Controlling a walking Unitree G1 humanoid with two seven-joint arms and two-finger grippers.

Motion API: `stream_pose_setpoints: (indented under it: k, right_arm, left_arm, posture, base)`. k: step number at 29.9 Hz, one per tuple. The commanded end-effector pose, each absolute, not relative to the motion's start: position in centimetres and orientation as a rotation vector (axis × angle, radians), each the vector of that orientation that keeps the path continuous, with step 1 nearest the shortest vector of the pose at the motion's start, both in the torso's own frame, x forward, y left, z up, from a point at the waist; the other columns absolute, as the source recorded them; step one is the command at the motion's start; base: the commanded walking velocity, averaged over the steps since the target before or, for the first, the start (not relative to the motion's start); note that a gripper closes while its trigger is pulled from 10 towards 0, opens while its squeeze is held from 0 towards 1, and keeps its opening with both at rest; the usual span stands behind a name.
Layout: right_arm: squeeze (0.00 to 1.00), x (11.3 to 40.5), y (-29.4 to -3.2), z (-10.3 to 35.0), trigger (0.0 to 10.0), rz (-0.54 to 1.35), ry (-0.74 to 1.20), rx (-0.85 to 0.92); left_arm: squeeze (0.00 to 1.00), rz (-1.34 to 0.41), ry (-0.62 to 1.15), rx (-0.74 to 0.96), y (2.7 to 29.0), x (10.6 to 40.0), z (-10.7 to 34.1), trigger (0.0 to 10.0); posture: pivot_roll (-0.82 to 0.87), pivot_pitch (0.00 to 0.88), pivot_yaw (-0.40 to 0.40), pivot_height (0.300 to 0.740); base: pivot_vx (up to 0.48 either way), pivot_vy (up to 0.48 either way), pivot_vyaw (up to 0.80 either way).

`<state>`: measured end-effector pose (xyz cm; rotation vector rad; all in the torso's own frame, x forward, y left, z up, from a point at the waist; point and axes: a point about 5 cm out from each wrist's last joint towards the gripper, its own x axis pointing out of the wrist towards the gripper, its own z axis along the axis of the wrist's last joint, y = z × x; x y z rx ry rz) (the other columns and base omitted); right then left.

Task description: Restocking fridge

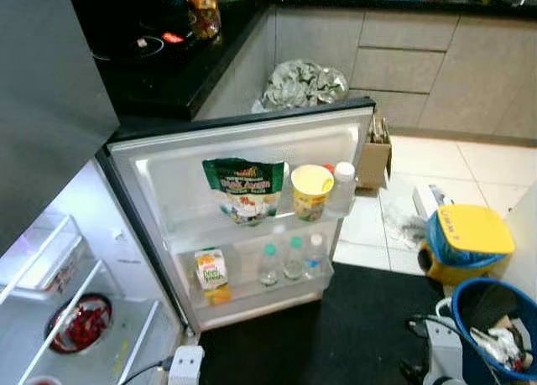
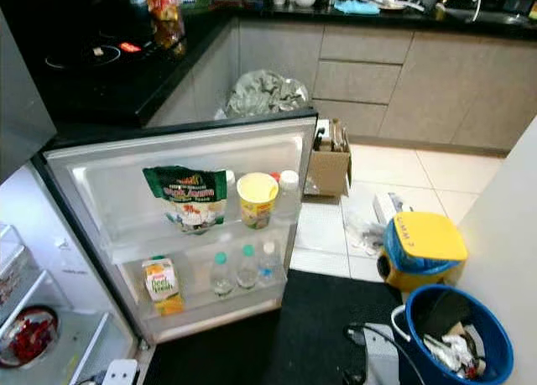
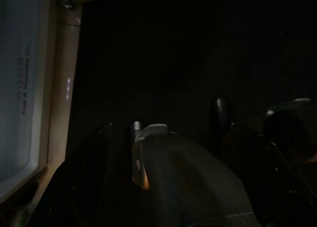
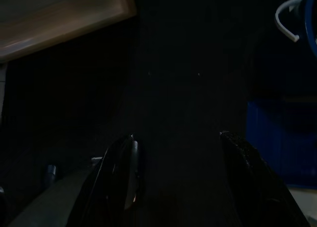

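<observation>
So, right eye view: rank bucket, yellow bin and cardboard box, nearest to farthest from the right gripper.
1. Bucket, right beside the right gripper.
2. Yellow bin, just behind the bucket.
3. Cardboard box, farthest back, more to the left.

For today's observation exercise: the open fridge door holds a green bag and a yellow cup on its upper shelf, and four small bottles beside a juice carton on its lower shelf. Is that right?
Not quite. The lower door shelf holds three small bottles, not four, as the left eye view shows. The rest stands: the juice carton is beside them, and the green bag and yellow cup sit on the upper shelf.
</observation>
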<state>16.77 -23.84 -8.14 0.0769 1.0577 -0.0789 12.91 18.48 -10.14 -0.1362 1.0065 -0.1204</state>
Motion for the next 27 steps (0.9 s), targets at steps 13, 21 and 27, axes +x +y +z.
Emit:
stream_pose_setpoints:
  k: [13,21,27]
  right_arm:
    - [0.00,16.33,-23.51,-8.40,10.0,-0.049,1.071,0.074]
    - [0.00,16.06,-23.50,-8.50,10.0,-0.027,1.083,0.051]
    - [0.00,15.82,-23.46,-8.60,10.0,-0.010,1.092,0.041]
  left_arm:
    - [0.00,-0.158,1.054,-0.136,18.00,11.92,-10.54,10.0]
    - [0.00,-0.153,1.056,-0.138,18.07,11.87,-10.55,10.0]
    - [0.00,-0.148,1.061,-0.145,17.94,11.65,-10.63,10.0]
  posture:
    - [-0.06,0.000,-0.013,0.740]
    - [-0.06,0.000,-0.008,0.740]
    - [-0.06,0.003,-0.009,0.740]
  base:
    - [0.000,-0.465,0.00]
    - [0.000,-0.465,0.40]
    - [0.000,-0.458,0.80]
